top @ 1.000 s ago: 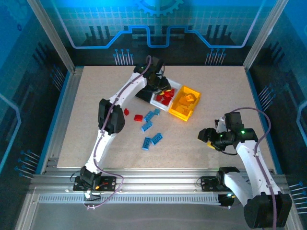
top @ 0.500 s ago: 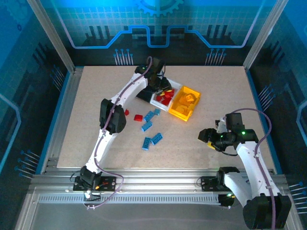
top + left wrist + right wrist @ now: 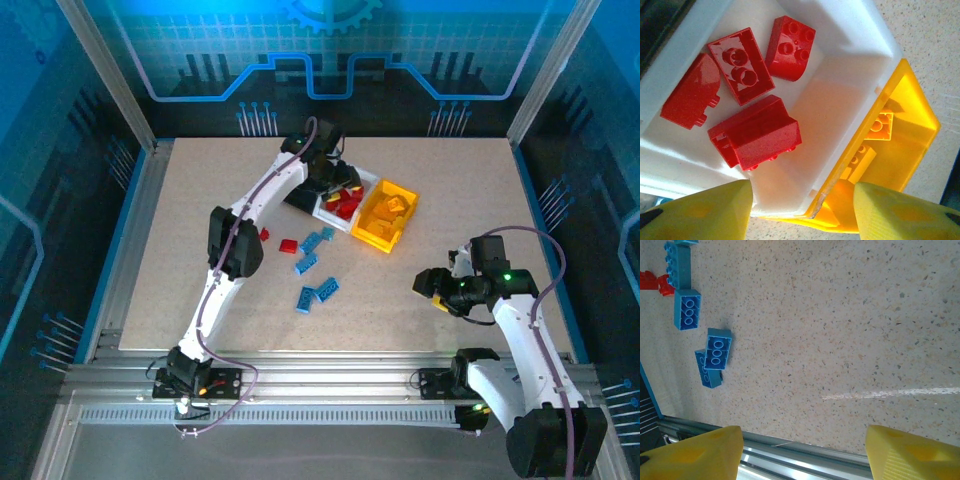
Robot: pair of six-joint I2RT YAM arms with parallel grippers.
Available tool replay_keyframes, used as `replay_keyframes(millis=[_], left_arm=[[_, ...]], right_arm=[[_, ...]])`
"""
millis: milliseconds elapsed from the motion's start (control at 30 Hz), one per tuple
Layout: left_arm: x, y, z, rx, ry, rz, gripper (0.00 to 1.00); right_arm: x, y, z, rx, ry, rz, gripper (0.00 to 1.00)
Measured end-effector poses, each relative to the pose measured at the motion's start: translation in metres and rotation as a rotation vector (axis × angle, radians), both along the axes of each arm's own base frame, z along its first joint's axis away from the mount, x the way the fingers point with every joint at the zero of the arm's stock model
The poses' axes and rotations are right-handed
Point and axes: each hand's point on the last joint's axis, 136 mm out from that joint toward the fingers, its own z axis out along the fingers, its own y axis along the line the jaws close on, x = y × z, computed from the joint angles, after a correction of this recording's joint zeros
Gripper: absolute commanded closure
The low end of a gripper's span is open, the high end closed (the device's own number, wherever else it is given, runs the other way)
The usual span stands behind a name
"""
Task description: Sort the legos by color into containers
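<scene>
The left pincer (image 3: 800, 207) hangs directly above the white bin (image 3: 840, 100), its yellow fingers (image 3: 700, 212) apart with nothing between them. Under it, five red legos (image 3: 757, 132) lie loose in the white bin. The yellow-orange bin (image 3: 912, 105), joined to the white bin's right wall, holds yellow pieces. The black bin (image 3: 300, 198) sits against the white bin's left wall.

The step in hand looks like the drop of a red piece into the white bin. To finish it well, the pincer should rise straight up before swinging away, so that no finger catches the shared wall and drags the joined row.

Two stray red legos (image 3: 288, 245) wait on the counter (image 3: 200, 200) near and to the left of the white bin, with blue legos (image 3: 318, 292) just beyond them. The right pincer (image 3: 802, 450), also spread and empty, hovers over bare counter well apart from the white bin.
</scene>
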Motion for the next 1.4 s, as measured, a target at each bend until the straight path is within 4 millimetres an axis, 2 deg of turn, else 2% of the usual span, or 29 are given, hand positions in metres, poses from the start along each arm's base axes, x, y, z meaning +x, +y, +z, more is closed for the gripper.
replay_keyframes(millis=[100,233,367,467,567,700,800,867,967,1100,1233,1400], left_arm=[[-0.005,0.008,0.006,0.037,-0.014,-0.015,0.35],[-0.021,0.028,0.029,0.112,-0.047,-0.035,0.3],[-0.05,0.061,0.052,0.187,-0.067,-0.033,0.27],[-0.074,0.092,0.057,0.242,-0.054,-0.012,0.21],[-0.093,0.125,0.043,0.294,-0.005,0.033,0.18],[-0.117,0.17,0.003,0.353,0.125,0.123,0.16],[-0.132,0.196,-0.024,0.374,0.214,0.206,0.15],[-0.138,0.206,-0.033,0.373,0.245,0.256,0.14],[-0.141,0.215,-0.039,0.361,0.268,0.329,0.14],[-0.131,0.22,-0.037,0.324,0.259,0.399,0.14],[-0.128,0.223,-0.039,0.31,0.273,0.43,0.14],[-0.128,0.223,-0.052,0.322,0.308,0.431,0.14]], right_arm=[[0.0,0.001,0.0,0.004,0.0,0.001,0.33],[0.0,0.001,0.001,0.008,0.0,0.004,0.33],[0.0,0.005,-0.001,0.017,0.016,0.018,0.33],[0.0,0.007,-0.005,0.022,0.037,0.027,0.33],[0.001,0.009,-0.006,0.022,0.046,0.037,0.33],[0.002,0.011,-0.005,0.022,0.046,0.048,0.33],[0.004,0.012,-0.003,0.022,0.043,0.055,0.33],[0.005,0.013,-0.003,0.021,0.044,0.057,0.33],[0.006,0.013,-0.004,0.021,0.049,0.062,0.33],[0.006,0.013,-0.005,0.021,0.052,0.061,0.33],[0.008,0.014,-0.005,0.021,0.051,0.061,0.33],[0.012,0.014,-0.008,0.021,0.054,0.061,0.33]])
